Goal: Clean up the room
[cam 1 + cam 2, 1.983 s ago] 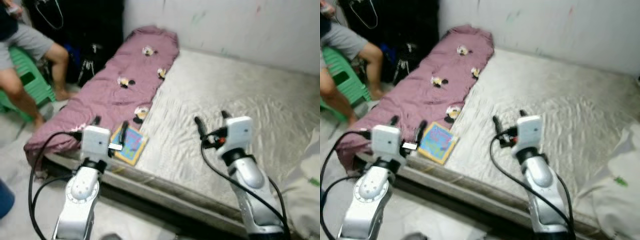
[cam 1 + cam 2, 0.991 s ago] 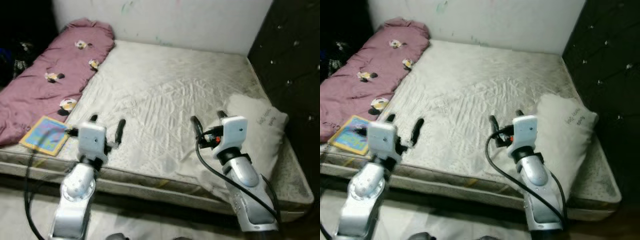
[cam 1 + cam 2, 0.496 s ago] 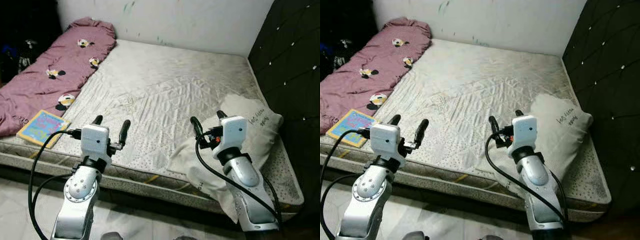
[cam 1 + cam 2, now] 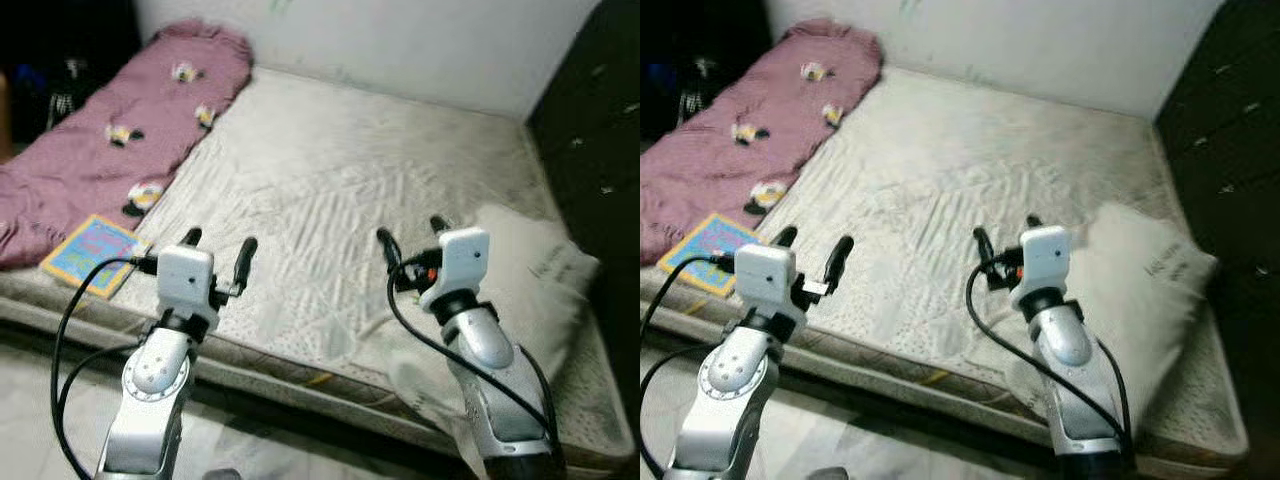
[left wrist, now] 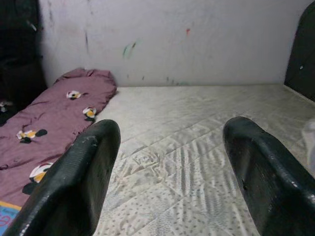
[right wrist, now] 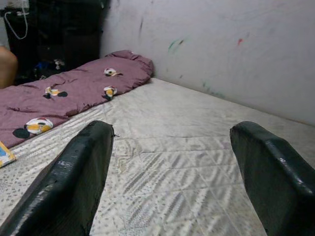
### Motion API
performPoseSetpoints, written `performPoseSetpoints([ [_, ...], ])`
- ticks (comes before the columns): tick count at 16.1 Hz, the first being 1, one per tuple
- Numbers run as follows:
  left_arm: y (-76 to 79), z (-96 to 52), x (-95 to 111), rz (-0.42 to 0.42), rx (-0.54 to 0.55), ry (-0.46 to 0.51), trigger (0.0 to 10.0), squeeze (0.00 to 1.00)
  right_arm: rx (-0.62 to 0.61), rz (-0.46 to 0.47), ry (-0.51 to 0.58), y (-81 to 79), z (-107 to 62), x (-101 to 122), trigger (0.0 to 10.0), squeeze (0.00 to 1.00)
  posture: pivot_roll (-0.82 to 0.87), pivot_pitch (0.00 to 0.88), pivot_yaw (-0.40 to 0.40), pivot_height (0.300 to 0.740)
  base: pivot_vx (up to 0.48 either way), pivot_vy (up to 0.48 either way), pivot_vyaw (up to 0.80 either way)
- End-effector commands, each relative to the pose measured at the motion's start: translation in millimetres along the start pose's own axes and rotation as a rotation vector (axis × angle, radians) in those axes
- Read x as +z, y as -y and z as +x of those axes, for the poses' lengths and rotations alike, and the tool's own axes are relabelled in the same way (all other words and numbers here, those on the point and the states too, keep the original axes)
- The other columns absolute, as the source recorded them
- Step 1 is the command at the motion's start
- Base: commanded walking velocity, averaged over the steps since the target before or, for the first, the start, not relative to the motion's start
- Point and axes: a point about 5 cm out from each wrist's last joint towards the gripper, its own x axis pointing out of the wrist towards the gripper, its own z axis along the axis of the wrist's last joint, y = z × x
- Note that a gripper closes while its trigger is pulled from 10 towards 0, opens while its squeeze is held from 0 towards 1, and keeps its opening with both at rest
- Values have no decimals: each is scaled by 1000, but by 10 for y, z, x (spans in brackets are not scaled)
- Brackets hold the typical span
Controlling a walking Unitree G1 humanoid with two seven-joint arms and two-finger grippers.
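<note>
Two empty grippers, left [image 4: 218, 248] and right [image 4: 410, 238], hover spread wide over the mattress [image 4: 340, 170], so I'd pick one target, the book [image 4: 92, 255] beside the blanket [image 4: 110, 150] or the pillow [image 4: 530, 270], and square up.

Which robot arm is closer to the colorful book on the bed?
Left. The left gripper hovers open near the book at the mattress edge; the right gripper is farther, beside the pillow.

No legible text.
White pillow [image 4: 1140, 280], right of frame, carries dark printed lettering, too blurred to read. Colourful booklet [image 4: 92, 254], lower left on the mattress edge, shows a blurred cover, nothing readable.
</note>
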Motion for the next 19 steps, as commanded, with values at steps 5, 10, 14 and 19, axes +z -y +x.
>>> performPoseSetpoints([
  [5, -7, 19, -4, 25, 29, -6, 10000, 0, -10, -9, -11, 46, 6, -16, 10000, 0, -12, 0, -78, 740, 0, 0, -130],
  [10, 1, 23, -5, 31, 32, -8, 10000, 0, -14, -11, -10, 56, 5, -16, 10000, 0, -12, 0, -78, 740, 0, -49, -266],
  [14, 10, 24, -10, 27, 27, -8, 10000, 0, -14, -13, -12, 56, 7, -17, 10000, 0, -14, 0, -81, 740, 0, -311, 0],
  [19, 16, 25, -10, 22, 27, -9, 10000, 0, -16, -13, -17, 57, 9, -21, 10000, 0, -15, 0, -81, 740, 0, -356, -454],
])
